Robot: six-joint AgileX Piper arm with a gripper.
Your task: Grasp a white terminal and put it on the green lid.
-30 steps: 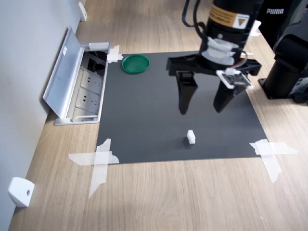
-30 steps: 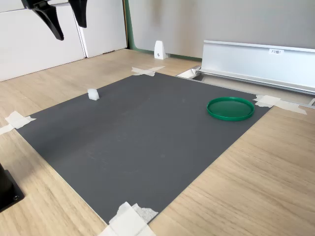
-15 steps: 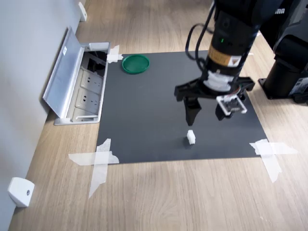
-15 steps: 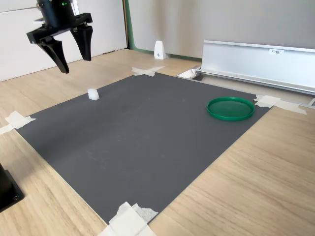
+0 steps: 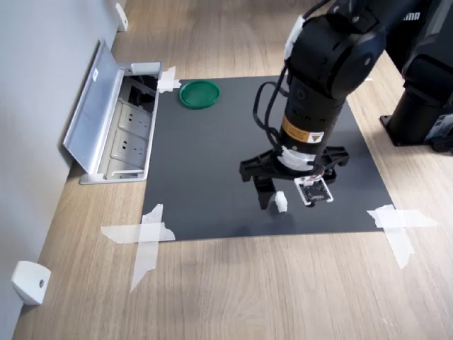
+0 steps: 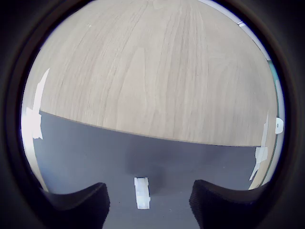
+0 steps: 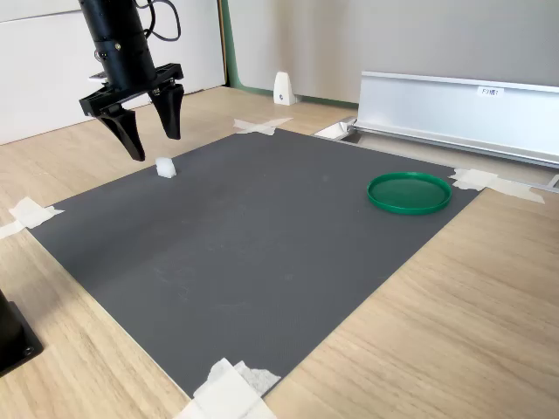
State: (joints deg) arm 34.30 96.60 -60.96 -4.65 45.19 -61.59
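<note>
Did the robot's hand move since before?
Yes. In the first exterior view the hand has come down toward the black mat, and now straddles the white terminal, open.

Black, rounded arm [image 5: 329,64] with a yellow-orange warning label [image 5: 299,132] on the wrist, black cables [image 5: 267,106] looping beside that label, a white collar just below it, and a black gripper [image 5: 291,202] of two tapered fingers [image 7: 129,136] with a small circuit board [image 5: 314,191] alongside.
</note>
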